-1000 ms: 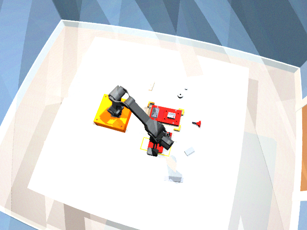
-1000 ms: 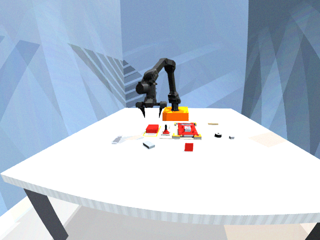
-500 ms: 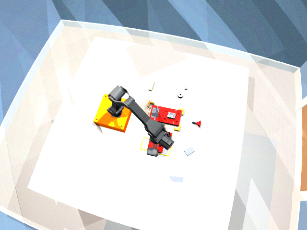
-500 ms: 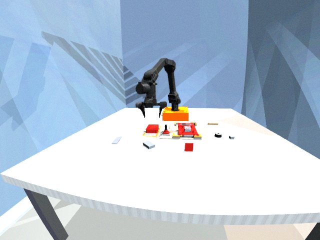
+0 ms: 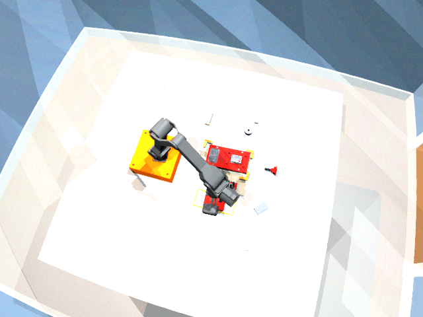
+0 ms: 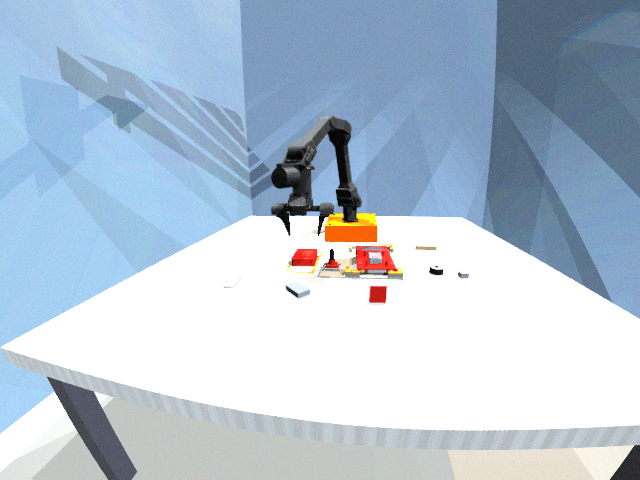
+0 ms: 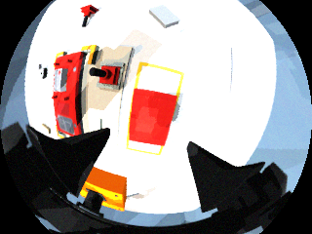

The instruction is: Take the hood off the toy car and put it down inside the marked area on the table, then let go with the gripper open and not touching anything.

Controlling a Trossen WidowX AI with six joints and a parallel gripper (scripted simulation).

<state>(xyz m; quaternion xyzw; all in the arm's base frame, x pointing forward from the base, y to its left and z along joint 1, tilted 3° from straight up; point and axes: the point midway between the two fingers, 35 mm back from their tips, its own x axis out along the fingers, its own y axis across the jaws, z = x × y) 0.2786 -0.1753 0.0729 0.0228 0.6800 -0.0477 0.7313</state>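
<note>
The red hood (image 5: 207,198) (image 6: 304,256) (image 7: 152,117) lies flat on the table in the yellow-outlined marked area (image 5: 195,197) (image 6: 305,271) (image 7: 162,67). In the wrist view its sides come close to the long lines, and bare space shows at both ends, more at the far end. My gripper (image 6: 303,235) (image 7: 149,139) is wide open and empty above the hood, with a visible gap below the fingertips in the exterior view. The red toy car (image 5: 223,158) (image 6: 374,258) (image 7: 69,97) stands beside the area.
A red block with an upright black peg (image 6: 331,262) (image 7: 111,74) stands between car and marked area. A grey block (image 5: 260,208) (image 6: 297,289) (image 7: 164,16), a loose red piece (image 5: 274,170) (image 6: 377,293) and a wheel (image 5: 248,131) (image 6: 436,269) lie around. The arm stands on an orange base (image 5: 141,153) (image 6: 351,232).
</note>
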